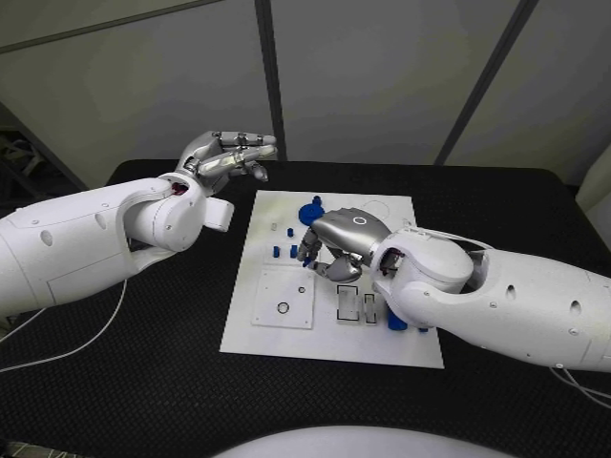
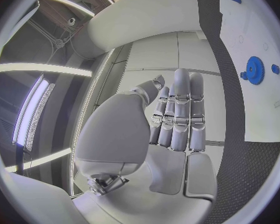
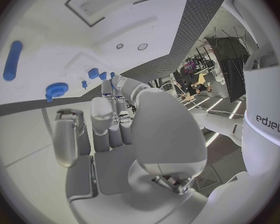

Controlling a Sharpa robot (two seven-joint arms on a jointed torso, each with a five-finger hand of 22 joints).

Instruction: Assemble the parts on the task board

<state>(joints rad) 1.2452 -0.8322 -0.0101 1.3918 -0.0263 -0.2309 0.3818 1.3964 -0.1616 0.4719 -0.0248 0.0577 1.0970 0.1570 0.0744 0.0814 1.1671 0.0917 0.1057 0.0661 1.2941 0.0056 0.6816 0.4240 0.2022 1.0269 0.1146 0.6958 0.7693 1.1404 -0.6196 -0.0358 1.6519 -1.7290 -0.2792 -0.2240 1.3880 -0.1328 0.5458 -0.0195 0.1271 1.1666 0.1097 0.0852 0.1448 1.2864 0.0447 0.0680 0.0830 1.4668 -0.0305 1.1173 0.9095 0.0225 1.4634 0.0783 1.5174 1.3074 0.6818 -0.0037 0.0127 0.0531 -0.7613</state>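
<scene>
The white task board (image 1: 336,339) lies in the middle of the black table. A blue gear (image 1: 311,212) (image 2: 254,69) (image 3: 56,90) stands near the board's far edge. Several small blue pegs (image 1: 276,253) (image 3: 93,73) stand left of my right hand (image 1: 339,240) (image 3: 115,129). That hand hangs low over the board's middle, fingertips pinching a small blue peg. A long blue part (image 1: 396,322) (image 3: 12,59) lies by my right forearm. My left hand (image 1: 230,153) (image 2: 177,119) is raised beyond the board's far left corner, fingers straight, holding nothing.
A raised white square plate (image 1: 284,296) with a small ring sits on the board's near left. Dark rectangular slots (image 1: 349,301) lie beside it. My right forearm (image 1: 512,296) covers the board's right edge. Black table (image 1: 140,382) surrounds the board.
</scene>
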